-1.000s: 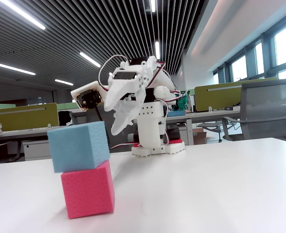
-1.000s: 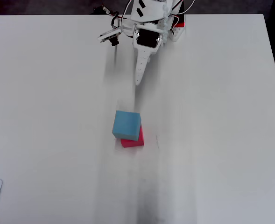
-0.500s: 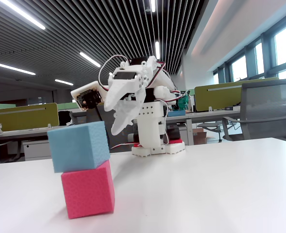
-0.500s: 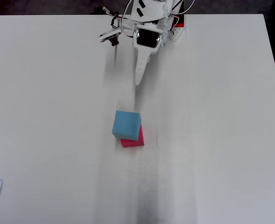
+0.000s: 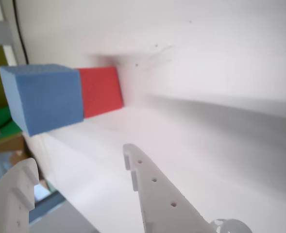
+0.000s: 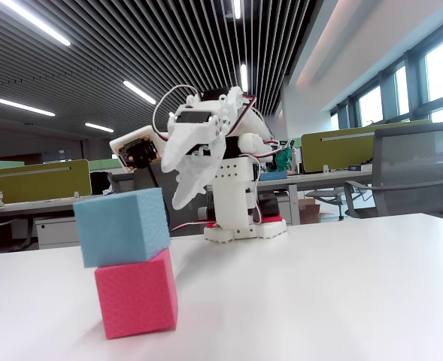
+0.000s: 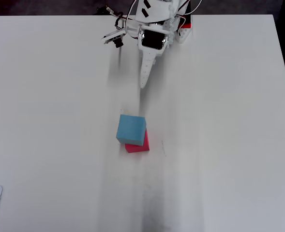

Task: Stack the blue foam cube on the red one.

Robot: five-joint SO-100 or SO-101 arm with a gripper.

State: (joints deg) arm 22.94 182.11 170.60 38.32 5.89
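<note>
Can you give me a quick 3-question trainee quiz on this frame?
1. True or false: the blue foam cube rests on the red one.
2. Is the top cube squarely aligned or offset? A) aligned B) offset
3. What does the pincer hold?

Key: 1 true. 2 B, in the overhead view it overhangs toward the upper left. 3 Nothing; it is apart from the stack, near the base.
</note>
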